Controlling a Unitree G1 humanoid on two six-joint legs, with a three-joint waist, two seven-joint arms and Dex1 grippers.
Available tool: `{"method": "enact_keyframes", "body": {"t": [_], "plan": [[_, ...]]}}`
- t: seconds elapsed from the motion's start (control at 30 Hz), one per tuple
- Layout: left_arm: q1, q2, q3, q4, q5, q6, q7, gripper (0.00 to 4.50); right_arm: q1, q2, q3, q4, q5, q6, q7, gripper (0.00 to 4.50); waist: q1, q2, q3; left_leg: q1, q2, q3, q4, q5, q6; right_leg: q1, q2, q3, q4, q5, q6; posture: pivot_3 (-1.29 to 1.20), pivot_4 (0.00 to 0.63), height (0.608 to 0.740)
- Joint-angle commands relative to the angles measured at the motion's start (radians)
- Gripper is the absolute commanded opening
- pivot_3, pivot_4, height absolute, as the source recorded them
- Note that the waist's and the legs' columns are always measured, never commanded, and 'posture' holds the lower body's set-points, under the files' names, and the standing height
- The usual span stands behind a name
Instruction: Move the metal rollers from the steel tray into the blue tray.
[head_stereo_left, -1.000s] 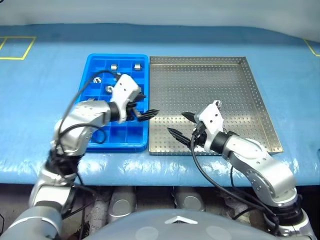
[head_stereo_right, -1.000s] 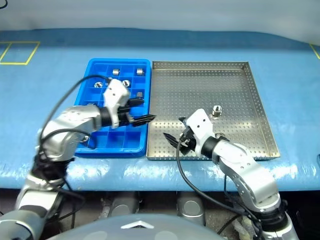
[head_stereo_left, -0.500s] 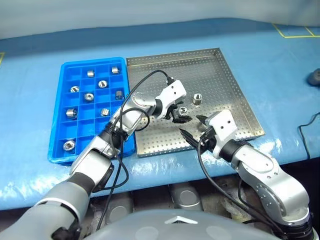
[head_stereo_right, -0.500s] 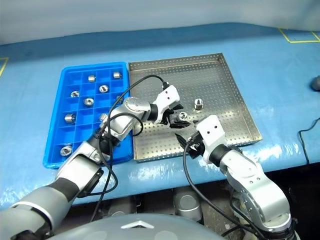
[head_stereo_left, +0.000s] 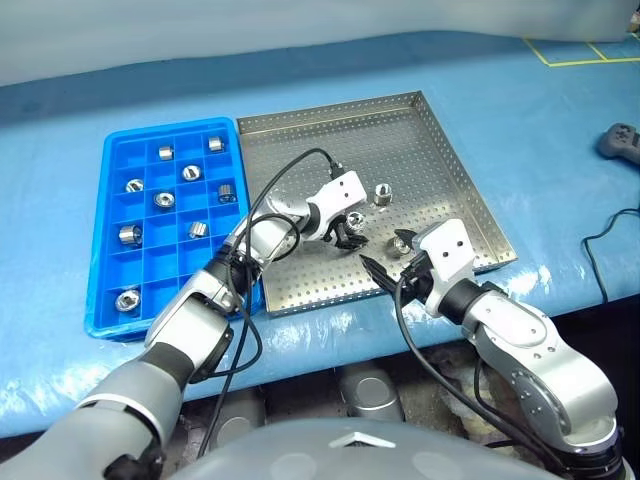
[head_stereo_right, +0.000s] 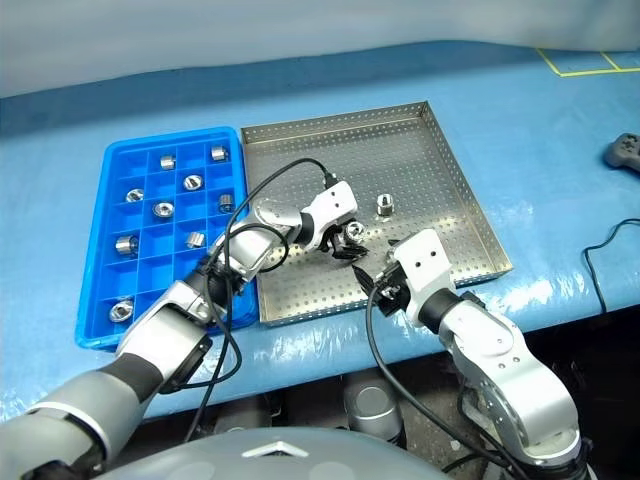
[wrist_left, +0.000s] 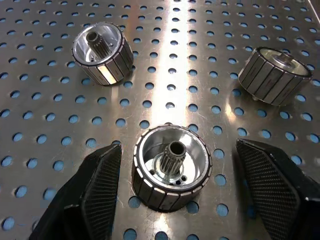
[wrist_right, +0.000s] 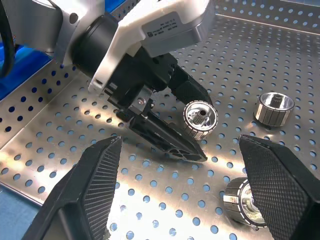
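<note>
Left wrist view, left claw (wrist_left: 175, 192) fingers straddling a roller (wrist_left: 172, 172), seemingly untouched, right claw (wrist_right: 180, 185) spread, empty

A blue sheet (head_stereo_left: 520, 140) covered the table. On it, off to the right, lay a dark grey game controller (head_stereo_left: 620, 140), with a black cable (head_stereo_left: 608, 250) trailing nearby. Yellow tape lines (head_stereo_left: 570, 62) marked the far right corner.

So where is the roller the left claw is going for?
On the steel tray, near its front, standing between the left gripper's open fingers, two more rollers close by.
</note>
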Motion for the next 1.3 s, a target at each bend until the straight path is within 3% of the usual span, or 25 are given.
{"method": "enact_keyframes", "body": {"t": [0.03, 0.13, 0.37, 0.47, 0.6, 0.77, 0.97, 1.13, 1.3], "plan": [[0.014, -0.005, 0.028, -0.04, -0.007, 0.003, -0.002, 2.61, -0.011, 0.002, -0.002, -0.016, -0.002, -0.014, 0.009, 3.93, 0.001, 0.0, 0.0, 0.0, 0.0, 0.0, 0.0, 0.0, 0.0, 0.0, 0.0, 0.0, 0.0, 0.0, 0.0, -0.29, 0.15, 0.74], [0.013, -0.001, 0.037, -0.038, 0.001, 0.007, 0.001, 1.68, -0.017, 0.001, -0.001, -0.009, -0.002, -0.015, 0.013, 3.93, 0.002, 0.0, 0.0, 0.0, 0.0, 0.0, 0.0, 0.0, 0.0, 0.0, 0.0, 0.0, 0.0, 0.0, 0.0, -0.29, 0.15, 0.74], [0.016, 0.011, 0.082, -0.084, -0.015, 0.0, 0.011, 1.68, -0.038, 0.001, 0.017, 0.008, -0.008, -0.016, 0.03, 3.93, 0.007, 0.0, 0.0, 0.0, 0.0, 0.0, 0.0, 0.0, 0.0, 0.0, 0.0, 0.0, 0.0, 0.0, 0.0, -0.27, 0.15, 0.74], [0.027, 0.053, 0.149, -0.192, -0.058, 0.034, -0.004, 1.68, -0.044, -0.004, 0.027, 0.017, -0.01, -0.015, 0.041, 3.93, 0.008, 0.0, 0.0, 0.0, 0.0, 0.0, 0.0, 0.0, 0.0, 0.0, 0.0, 0.0, 0.0, 0.0, 0.0, -0.25, 0.15, 0.74], [0.053, 0.19, 0.267, -0.42, -0.113, 0.14, -0.01, 1.68, -0.066, -0.03, 0.053, 0.045, -0.02, -0.01, 0.072, 3.93, 0.008, 0.001, 0.0, 0.0, 0.001, 0.0, 0.0, 0.0, 0.0, 0.0, 0.001, 0.001, 0.0, 0.0, 0.0, -0.22, 0.15, 0.74], [0.123, 0.436, 0.385, -0.708, -0.145, 0.309, -0.016, 1.68, -0.121, -0.072, 0.104, 0.084, -0.032, -0.019, 0.131, 3.93, 0.023, 0.001, 0.0, 0.001, 0.001, 0.0, -0.001, 0.0, 0.0, 0.0, 0.001, 0.001, 0.001, 0.0, 0.0, -0.15, 0.15, 0.74], [0.338, 0.65, 0.565, -1.0, -0.169, 0.513, 0.024, 1.68, -0.195, -0.05, 0.164, 0.142, -0.033, -0.045, 0.189, 3.93, 0.08, 0.0, 0.001, 0.001, 0.002, 0.0, -0.003, 0.0, 0.0, -0.001, 0.001, 0.0, 0.0, 0.0, 0.0, -0.04, 0.15, 0.74], [0.5, 0.66, 0.625, -1.116, -0.198, 0.612, 0.08, 1.68, -0.237, -0.03, 0.203, 0.188, -0.046, -0.065, 0.22, 3.93, 0.158, -0.002, 0.002, 0.001, 0.001, -0.001, -0.002, 0.0, 0.0, 0.0, 0.0, -0.002, 0.0, -0.001, -0.001, 0.0, 0.15, 0.74], [0.612, 0.644, 0.62, -1.132, -0.208, 0.634, 0.134, 1.68, -0.259, -0.033, 0.211, 0.204, -0.047, -0.07, 0.244, 3.93, 0.2, -0.002, 0.002, 0.001, 0.001, -0.001, -0.001, 0.0, 0.0, 0.0, -0.001, -0.002, 0.0, 0.0, -0.001, 0.01, 0.15, 0.74]]}}
